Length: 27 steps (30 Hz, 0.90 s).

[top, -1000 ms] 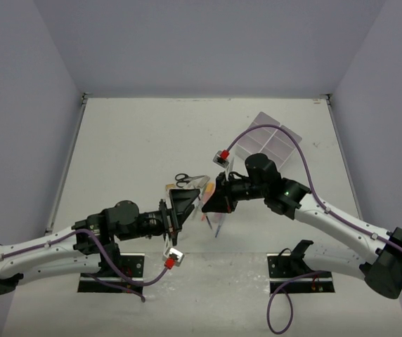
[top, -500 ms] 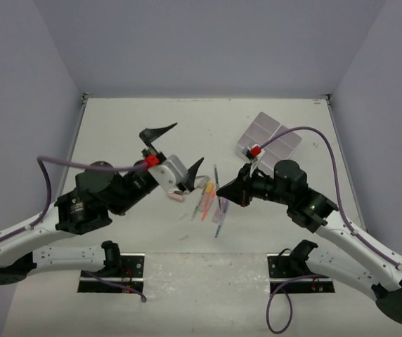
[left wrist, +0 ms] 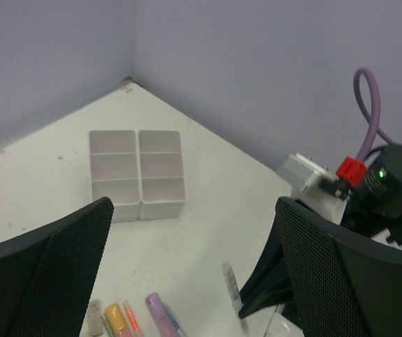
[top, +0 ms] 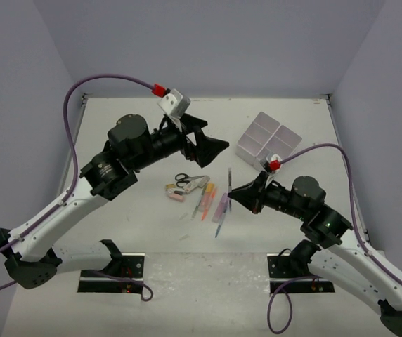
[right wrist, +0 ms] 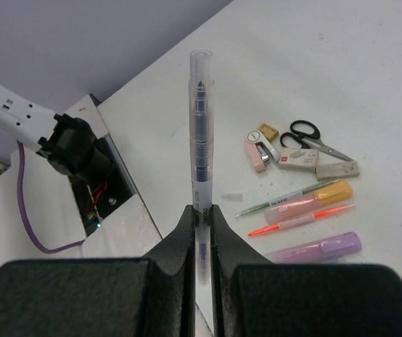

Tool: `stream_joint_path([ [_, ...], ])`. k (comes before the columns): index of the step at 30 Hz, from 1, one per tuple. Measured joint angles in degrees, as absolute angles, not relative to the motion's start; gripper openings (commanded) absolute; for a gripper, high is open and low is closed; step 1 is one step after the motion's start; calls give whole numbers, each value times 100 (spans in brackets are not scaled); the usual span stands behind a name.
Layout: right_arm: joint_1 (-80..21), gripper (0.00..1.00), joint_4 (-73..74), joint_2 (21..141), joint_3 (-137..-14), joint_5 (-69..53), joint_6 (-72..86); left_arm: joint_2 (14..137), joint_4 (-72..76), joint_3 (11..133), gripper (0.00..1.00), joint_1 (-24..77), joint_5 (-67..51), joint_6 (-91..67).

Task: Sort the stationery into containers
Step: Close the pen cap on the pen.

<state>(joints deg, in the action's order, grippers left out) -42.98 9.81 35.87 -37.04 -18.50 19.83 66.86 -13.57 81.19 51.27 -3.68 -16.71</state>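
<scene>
On the white table [top: 131, 140] the divided white box [top: 246, 150] sits at the far right, well apart from the loose stationery. The left gripper [top: 211, 146] hangs high above the table, jaws spread wide and holding nothing. The right gripper [right wrist: 201, 214] is clenched on a thin grey pen [right wrist: 199, 133] (held upright, off the table). Near it lie the purple marker [right wrist: 320, 247], the orange marker [right wrist: 334, 191], the scissors [right wrist: 313, 137] and the erasers [right wrist: 298, 161].

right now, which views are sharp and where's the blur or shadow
Top external: even soft light, faint shadows, all sharp. Left wrist: the left gripper looms dark and soft at the bottom, the white box beyond is clear. Right wrist: the right gripper is blurred near the lens, the pen it clamps and the scissors are crisp.
</scene>
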Motion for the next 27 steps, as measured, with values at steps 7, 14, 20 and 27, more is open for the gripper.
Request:
stream_joint_path([
  [7,-4298,0,985,3300,-3705,-2185,1981,6388,193,6649,97,3931,-3171,-2428],
  [14,-4298,0,1137,3251,-3971,-2550,1896,6263,1584,5686,97,3963,-4741,-2989],
  [20,-4298,0,1142,3430,-4311,-2674,1831,6234,1850,5675,96,4484,-4885,-2887],
  [27,-4298,0,1164,3552,-4408,-2772,1828,6344,1826,5675,86,4556,-4573,-2788],
])
